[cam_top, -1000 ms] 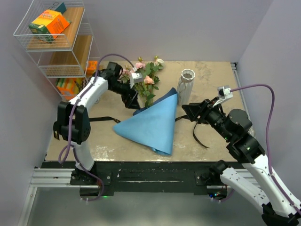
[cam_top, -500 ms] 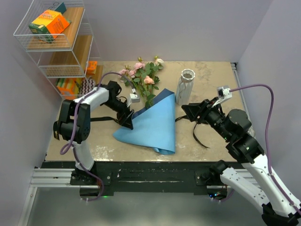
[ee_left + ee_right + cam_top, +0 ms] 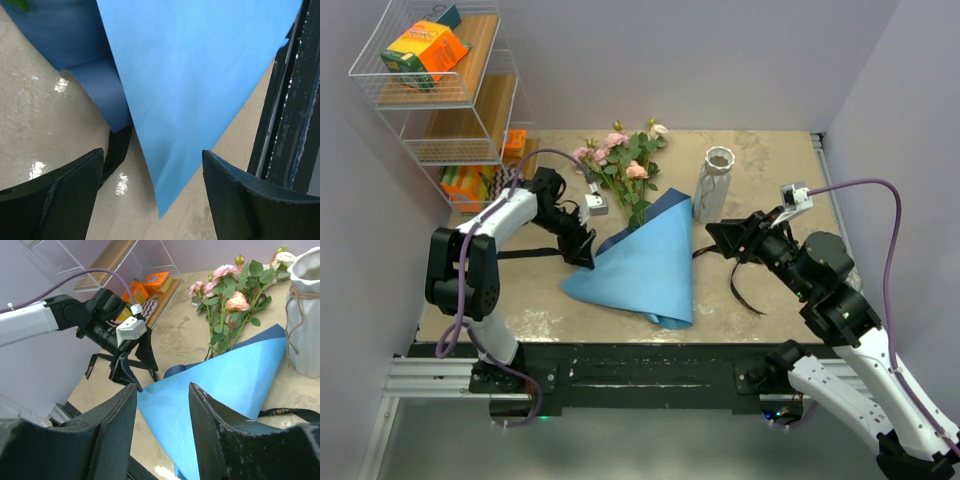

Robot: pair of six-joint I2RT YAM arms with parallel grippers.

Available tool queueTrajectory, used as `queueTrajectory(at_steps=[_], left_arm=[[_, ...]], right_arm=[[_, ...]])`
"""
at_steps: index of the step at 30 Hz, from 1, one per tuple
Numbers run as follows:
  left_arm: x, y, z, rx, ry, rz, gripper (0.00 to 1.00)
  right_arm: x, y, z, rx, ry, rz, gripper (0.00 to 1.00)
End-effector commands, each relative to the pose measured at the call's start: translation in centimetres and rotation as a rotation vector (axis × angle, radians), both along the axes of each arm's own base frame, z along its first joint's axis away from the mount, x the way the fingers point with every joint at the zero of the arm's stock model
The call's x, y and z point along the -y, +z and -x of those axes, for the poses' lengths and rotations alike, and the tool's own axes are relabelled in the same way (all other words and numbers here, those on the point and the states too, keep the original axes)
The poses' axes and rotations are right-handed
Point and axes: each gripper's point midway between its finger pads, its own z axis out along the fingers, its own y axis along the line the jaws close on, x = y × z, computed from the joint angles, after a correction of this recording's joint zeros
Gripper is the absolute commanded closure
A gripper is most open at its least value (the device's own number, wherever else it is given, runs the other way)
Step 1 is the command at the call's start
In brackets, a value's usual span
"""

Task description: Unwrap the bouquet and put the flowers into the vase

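Left gripper [image 3: 584,250] poised over the near-left corner of the blue paper [image 3: 645,265]

It hung wide open astride the paper's point, gripping nothing; the right gripper [image 3: 712,240], partly open and empty, hovered at the paper's right edge near the white vase [image 3: 717,183]; best to pinch paper alone, low on the corner, then peel it off the stems; the flowers [image 3: 625,168] lay mid-table [image 3: 770,160], pink and peach heads toward the far side, stems under the loosened sheet.

Matt, smooth blue paper [image 3: 645,270]; mottled beige table [image 3: 770,170], faint gloss; white ribbed matt vase [image 3: 716,185]; thin white wire shelf [image 3: 430,150], wooden boards [image 3: 470,120].
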Motion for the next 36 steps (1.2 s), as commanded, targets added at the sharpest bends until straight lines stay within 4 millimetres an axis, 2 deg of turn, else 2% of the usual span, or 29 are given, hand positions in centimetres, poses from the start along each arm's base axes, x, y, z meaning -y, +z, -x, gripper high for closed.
queueTrajectory(at_steps=[1, 8, 11, 14, 15, 18, 20, 23, 25, 26, 28, 29, 32, 36], left_arm=[[-0.5, -0.6, 2.5, -0.040, -0.035, 0.003, 0.18], [-0.8, -1.6, 2.9, -0.048, -0.036, -0.016, 0.23], [-0.9, -1.9, 3.2, -0.062, -0.037, -0.020, 0.31], [-0.7, -1.6, 3.6, -0.080, -0.046, -0.001, 0.50], [-0.6, -1.4, 3.5, -0.078, -0.050, 0.006, 0.63], [-0.3, -0.6, 3.7, -0.077, -0.058, 0.024, 0.80], [-0.3, -0.2, 3.9, -0.078, -0.064, 0.032, 0.84], [-0.2, 0.1, 4.3, -0.088, -0.077, 0.039, 0.84], [-0.3, -0.1, 4.5, -0.103, -0.081, 0.040, 0.79], [-0.3, -0.3, 4.5, -0.104, -0.078, 0.035, 0.64], [-0.6, -0.9, 3.9, -0.084, -0.066, 0.013, 0.45], [-0.7, -1.2, 4.1, -0.094, -0.053, 0.003, 0.33], [-0.9, -1.9, 3.9, -0.091, -0.044, -0.011, 0.27], [-0.5, -2.1, 4.9, -0.138, -0.068, 0.024, 0.27]], right_arm=[[-0.1, 1.3, 0.4, 0.037, 0.015, -0.040, 0.51], [-0.2, 1.9, 0.6, 0.042, 0.025, -0.049, 0.51], [-0.1, 2.2, 0.7, 0.047, 0.023, -0.053, 0.51], [-0.1, 2.4, 0.7, 0.047, 0.023, -0.053, 0.52], [0.0, 2.6, 0.7, 0.048, 0.022, -0.056, 0.52], [0.0, 2.7, 0.7, 0.049, 0.020, -0.055, 0.52], [-0.1, 2.9, 0.7, 0.052, 0.023, -0.056, 0.53], [-0.2, 3.1, 0.7, 0.053, 0.028, -0.061, 0.53], [-0.2, 3.1, 0.7, 0.051, 0.031, -0.060, 0.53], [-0.2, 3.1, 0.7, 0.052, 0.031, -0.062, 0.53], [-0.3, 3.2, 0.8, 0.055, 0.036, -0.062, 0.53], [-0.3, 3.2, 0.8, 0.054, 0.037, -0.061, 0.53], [-0.3, 3.3, 0.9, 0.055, 0.039, -0.062, 0.54], [-0.1, 3.5, 0.9, 0.059, 0.033, -0.062, 0.54]])
